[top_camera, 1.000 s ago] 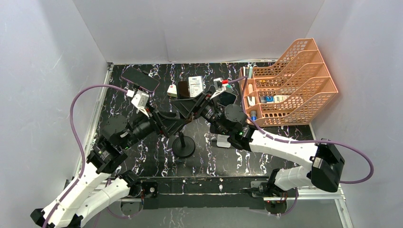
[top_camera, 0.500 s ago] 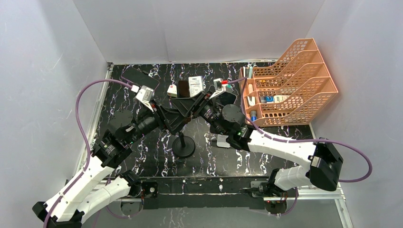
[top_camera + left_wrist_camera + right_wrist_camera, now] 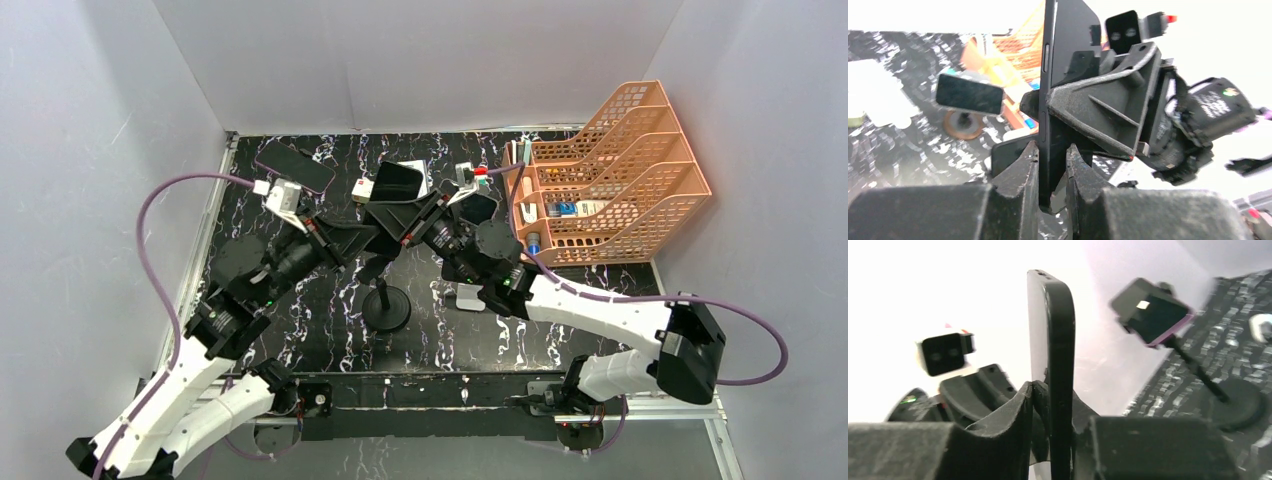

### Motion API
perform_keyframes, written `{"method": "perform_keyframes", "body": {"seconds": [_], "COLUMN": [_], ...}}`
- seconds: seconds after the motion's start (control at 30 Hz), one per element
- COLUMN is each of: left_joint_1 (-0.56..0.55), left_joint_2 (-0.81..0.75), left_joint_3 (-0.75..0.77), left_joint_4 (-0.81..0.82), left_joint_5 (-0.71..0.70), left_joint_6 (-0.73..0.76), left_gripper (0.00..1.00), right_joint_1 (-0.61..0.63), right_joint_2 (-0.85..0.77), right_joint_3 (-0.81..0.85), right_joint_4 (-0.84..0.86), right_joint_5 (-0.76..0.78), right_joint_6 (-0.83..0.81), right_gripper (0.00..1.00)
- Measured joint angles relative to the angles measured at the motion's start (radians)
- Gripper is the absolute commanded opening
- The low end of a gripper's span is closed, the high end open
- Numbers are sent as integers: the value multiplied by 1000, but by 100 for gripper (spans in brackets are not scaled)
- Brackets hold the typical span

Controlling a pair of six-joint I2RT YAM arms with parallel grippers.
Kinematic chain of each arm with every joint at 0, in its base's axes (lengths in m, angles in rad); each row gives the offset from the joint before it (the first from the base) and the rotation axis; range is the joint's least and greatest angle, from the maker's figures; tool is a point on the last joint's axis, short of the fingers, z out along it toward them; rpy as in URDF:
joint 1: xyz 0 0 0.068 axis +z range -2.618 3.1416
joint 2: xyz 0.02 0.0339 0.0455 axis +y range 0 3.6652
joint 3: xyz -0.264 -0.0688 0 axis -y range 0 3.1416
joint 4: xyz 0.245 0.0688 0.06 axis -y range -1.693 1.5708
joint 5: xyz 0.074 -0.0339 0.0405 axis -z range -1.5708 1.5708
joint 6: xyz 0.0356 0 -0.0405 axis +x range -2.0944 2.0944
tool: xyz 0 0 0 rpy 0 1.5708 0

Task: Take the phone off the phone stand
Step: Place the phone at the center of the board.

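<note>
A black phone is held in the air between both grippers, above and behind the black phone stand with its round base and thin stem. My left gripper is shut on the phone's lower edge; in the left wrist view its fingers pinch the phone edge-on. My right gripper grips the phone from the other side. In the right wrist view the phone stands between the fingers, and the stand is off to the right with its head bare.
An orange file rack stands at the back right. A second phone lies at the back left. Small white boxes sit behind the grippers. Another dark phone on a small stand and a silver stand are near the right arm.
The phone has risen off the stand's head and tilted so its screen faces up. The left arm has drawn back to the left, and both grippers kept their hold.
</note>
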Motion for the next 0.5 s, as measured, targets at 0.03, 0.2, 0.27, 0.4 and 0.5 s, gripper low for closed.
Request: {"method": "perform_keyframes", "body": {"seconds": [0.03,0.2,0.27,0.4,0.5], "left_joint_1": [2,-23,-23,-23,-25], "left_joint_2": [-19,-62,-59,-58,-69], "left_joint_3": [1,3,3,2,-11], "left_joint_4": [21,53,46,36,26], "left_joint_5": [-2,5,3,3,5], "left_joint_6": [-8,-16,-16,-13,-8], "left_gripper": [0,0,0,0,0], "right_joint_1": [2,25,24,24,23], "right_joint_2": [-11,-40,-40,-40,-40], "right_joint_3": [1,16,16,16,15], "right_joint_4": [23,41,32,20,3], "right_joint_5": [-23,-47,-50,-61,-84], "right_joint_6": [21,-1,-6,-32,-68], "right_gripper": [31,34,37,46,50]}}
